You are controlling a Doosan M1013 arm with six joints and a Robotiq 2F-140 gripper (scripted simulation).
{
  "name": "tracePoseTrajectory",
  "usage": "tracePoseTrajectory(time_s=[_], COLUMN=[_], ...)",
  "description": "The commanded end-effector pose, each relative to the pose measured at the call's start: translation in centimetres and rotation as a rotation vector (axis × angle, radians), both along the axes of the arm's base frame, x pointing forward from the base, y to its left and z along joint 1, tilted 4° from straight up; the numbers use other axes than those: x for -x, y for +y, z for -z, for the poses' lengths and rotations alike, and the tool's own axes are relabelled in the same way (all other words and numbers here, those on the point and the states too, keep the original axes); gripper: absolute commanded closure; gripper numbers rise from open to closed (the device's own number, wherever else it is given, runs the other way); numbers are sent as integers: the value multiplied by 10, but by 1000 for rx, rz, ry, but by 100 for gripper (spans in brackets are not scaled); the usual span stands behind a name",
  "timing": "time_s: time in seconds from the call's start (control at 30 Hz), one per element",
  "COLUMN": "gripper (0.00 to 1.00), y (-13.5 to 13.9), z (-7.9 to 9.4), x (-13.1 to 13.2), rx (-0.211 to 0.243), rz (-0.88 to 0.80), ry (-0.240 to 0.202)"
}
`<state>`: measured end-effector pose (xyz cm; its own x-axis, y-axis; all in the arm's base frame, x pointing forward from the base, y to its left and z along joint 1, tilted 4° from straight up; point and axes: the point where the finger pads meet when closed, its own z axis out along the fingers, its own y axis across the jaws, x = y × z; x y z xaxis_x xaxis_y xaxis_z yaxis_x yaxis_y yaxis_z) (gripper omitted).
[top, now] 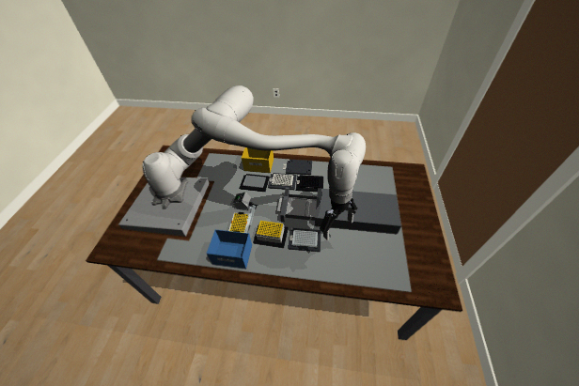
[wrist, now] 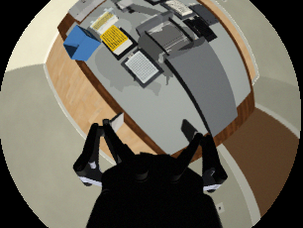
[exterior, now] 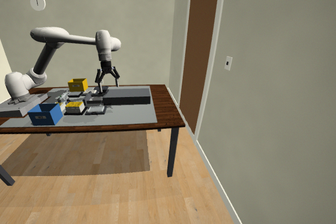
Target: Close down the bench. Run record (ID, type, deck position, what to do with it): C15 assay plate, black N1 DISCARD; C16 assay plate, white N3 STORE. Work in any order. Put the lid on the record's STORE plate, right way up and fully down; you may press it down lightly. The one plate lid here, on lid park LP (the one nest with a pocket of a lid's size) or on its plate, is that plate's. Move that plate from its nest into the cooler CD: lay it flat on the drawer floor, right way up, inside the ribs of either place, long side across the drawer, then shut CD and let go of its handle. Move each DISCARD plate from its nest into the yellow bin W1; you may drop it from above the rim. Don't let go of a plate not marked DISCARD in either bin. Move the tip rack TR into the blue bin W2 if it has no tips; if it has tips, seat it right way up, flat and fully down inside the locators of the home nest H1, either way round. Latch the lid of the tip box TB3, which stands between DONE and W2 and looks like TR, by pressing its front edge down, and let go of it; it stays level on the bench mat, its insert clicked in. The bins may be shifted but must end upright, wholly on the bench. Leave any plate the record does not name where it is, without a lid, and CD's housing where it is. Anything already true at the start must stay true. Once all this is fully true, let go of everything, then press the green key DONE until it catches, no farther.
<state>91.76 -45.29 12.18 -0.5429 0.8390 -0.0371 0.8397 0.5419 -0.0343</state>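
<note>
My gripper (top: 337,224) is open and empty, hanging above the bench by the left end of the dark grey cooler CD (top: 371,212); it also shows in the exterior view (exterior: 107,81) and the wrist view (wrist: 151,167). The cooler's drawer (top: 301,206) stands pulled out, with ribs on its floor. Behind it lie a white plate (top: 282,180) and a black plate (top: 310,182) in nests, next to a black-framed lid park (top: 254,182). Another pale plate (top: 305,239) sits in a front nest. A tip rack with yellow tips (top: 270,232) stands beside it.
The yellow bin W1 (top: 257,160) stands at the back, the blue bin W2 (top: 228,249) at the front left. A second yellow-topped tip box (top: 239,222) stands between the blue bin and the small green key (top: 242,200). A dark flat nest (top: 299,167) lies at the back.
</note>
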Motion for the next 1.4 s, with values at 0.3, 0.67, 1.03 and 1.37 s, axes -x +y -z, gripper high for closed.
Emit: tracePoseTrajectory(time_s=[0.3, 0.67, 1.03, 1.37], gripper=[0, 100, 100, 100], y=[0, 16, 60, 90], z=[0, -7, -25, -35], x=[0, 10, 38, 62], rx=[0, -6, -17, -24], rz=[0, 133, 436, 645], ry=[0, -5, -13, -16])
